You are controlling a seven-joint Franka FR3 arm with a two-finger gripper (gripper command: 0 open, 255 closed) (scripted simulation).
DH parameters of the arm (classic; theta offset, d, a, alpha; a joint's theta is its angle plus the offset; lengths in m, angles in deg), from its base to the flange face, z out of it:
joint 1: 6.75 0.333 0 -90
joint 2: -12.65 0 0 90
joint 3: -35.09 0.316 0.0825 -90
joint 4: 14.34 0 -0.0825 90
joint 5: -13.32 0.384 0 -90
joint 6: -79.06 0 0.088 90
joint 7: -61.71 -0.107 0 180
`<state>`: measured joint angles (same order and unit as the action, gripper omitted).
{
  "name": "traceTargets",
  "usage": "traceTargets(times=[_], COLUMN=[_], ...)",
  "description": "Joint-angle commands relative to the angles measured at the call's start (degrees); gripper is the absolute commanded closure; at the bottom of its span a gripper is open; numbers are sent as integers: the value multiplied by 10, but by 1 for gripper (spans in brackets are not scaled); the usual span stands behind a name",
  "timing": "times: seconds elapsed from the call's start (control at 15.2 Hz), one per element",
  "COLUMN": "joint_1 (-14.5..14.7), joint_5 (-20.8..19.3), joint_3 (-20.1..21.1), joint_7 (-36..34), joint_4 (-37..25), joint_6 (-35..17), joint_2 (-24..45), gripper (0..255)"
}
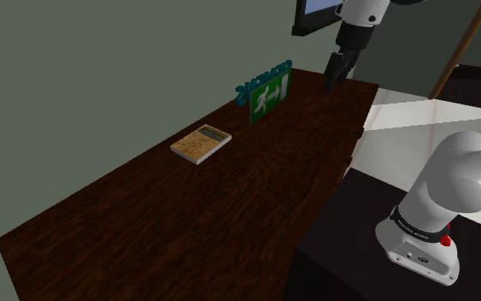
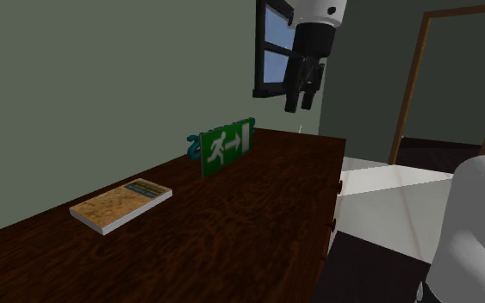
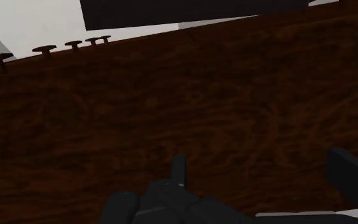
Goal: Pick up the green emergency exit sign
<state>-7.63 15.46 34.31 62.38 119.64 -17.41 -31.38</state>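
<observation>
The green exit sign (image 1: 270,96) stands upright on its long lower edge near the far end of a dark wooden tabletop (image 1: 230,214), close to the grey-green wall (image 1: 102,77). Its long axis runs along the table's length, and its printed face is turned toward the table's front edge. In the second exterior view that face (image 2: 227,145) carries white marks: a running figure at the view's left, an arrow in the middle and an upright bar at the right. It carries no words that can be read. Just behind the sign sit teal, letter-like shapes (image 1: 264,77), which cannot be read. Nearer the camera along the table, on the shoulder view's left of the sign, lies a flat book (image 1: 201,144) with a tan cover. A teal band crosses one end (image 2: 148,189), and its print is too small to read. The gripper (image 1: 331,79) hangs in the air on the shoulder view's right of the sign, apart from it. In the wrist view its black fingers (image 3: 179,170) stand well apart over bare wood with nothing between them. A row of round knobs (image 3: 44,49) lines the table's edge.
</observation>
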Motion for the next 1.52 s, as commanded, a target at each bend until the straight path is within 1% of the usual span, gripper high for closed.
traceTargets(times=[0.0,0.33,0.73,1.06,1.45], joint_1=[0,-33,-72,-98,-118], joint_5=[0,13,7,-8,-25], joint_3=[0,35,61,67,53], joint_7=[0,-123,-266,-381,-506], joint_4=[0,-63,-162,-259,-387], joint_6=[0,-50,-85,-93,-82], joint_2=[0,113,249,357,481], gripper=[0,0,0,0,0])
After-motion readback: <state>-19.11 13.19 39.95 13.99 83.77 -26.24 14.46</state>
